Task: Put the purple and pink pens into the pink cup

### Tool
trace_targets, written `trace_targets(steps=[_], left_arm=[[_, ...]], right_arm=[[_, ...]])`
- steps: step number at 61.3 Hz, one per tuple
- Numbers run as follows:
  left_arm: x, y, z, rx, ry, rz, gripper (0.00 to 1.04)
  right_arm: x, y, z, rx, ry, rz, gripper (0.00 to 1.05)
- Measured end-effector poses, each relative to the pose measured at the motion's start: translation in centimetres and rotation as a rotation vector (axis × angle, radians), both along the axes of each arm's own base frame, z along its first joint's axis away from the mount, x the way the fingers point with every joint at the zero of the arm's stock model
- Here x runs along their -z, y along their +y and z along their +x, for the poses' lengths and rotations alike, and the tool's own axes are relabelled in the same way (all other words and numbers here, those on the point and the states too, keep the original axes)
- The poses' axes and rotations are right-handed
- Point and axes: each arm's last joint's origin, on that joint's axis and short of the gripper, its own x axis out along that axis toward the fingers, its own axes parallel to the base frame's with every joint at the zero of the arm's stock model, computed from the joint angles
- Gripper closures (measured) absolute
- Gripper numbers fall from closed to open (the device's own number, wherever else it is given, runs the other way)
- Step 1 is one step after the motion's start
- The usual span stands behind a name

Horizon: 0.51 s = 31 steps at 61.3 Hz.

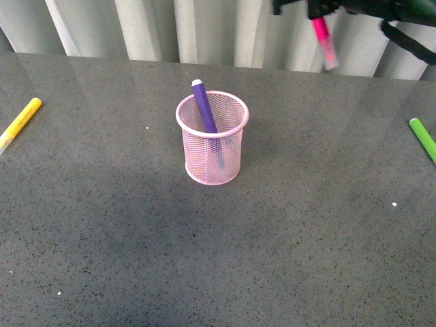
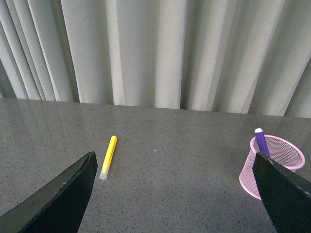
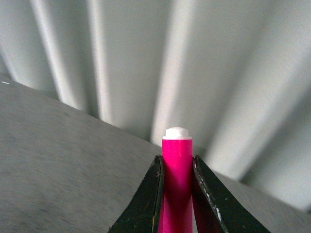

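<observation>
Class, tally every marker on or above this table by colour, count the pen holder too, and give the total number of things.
purple marker: 1
pink marker: 1
yellow marker: 1
green marker: 1
pink mesh cup: 1
Total: 5

Front high, left wrist low, sharing pink cup (image 1: 228,161)

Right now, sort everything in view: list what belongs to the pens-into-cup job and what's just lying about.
Belongs to the job:
- pink cup
- purple pen, standing inside it
- pink pen, held up in the right gripper

Just lying about:
- yellow marker, far left
- green marker, far right
</observation>
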Motion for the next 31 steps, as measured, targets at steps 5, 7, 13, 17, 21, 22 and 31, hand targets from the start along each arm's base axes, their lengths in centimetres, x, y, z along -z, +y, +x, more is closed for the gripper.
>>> trace_targets(steps=[5,7,13,17,21,22,31], left_arm=[[0.0,0.0,0.0,0.000,0.000,0.000,0.07],[0.0,0.0,0.0,0.000,0.000,0.000,0.07],[0.0,0.0,0.0,0.000,0.000,0.000,0.07],[0.0,0.0,0.0,0.000,0.000,0.000,0.07],[0.0,0.0,0.0,0.001,0.000,0.000,0.07],[0.0,0.0,0.0,0.001,0.000,0.000,0.07],[0.0,0.0,0.0,0.000,0.000,0.000,0.07]], right_arm=[[-0.2,3.8,-1.7,-0.126,-0.068,-0.006,0.93],[-0.1,4.8,-2.1,-0.146,-0.081,0.000,0.93],[0.4,7.3,-3.5,-0.185,-0.114,0.032,0.93],[0.8,8.3,-4.0,-0.204,-0.129,0.044,0.93],[1.5,9.1,-4.4,-0.216,-0.096,0.053,0.93],[1.6,9.2,-4.4,-0.218,-0.091,0.054,0.93],[2.2,9.7,-4.7,-0.225,-0.066,0.087,0.93]])
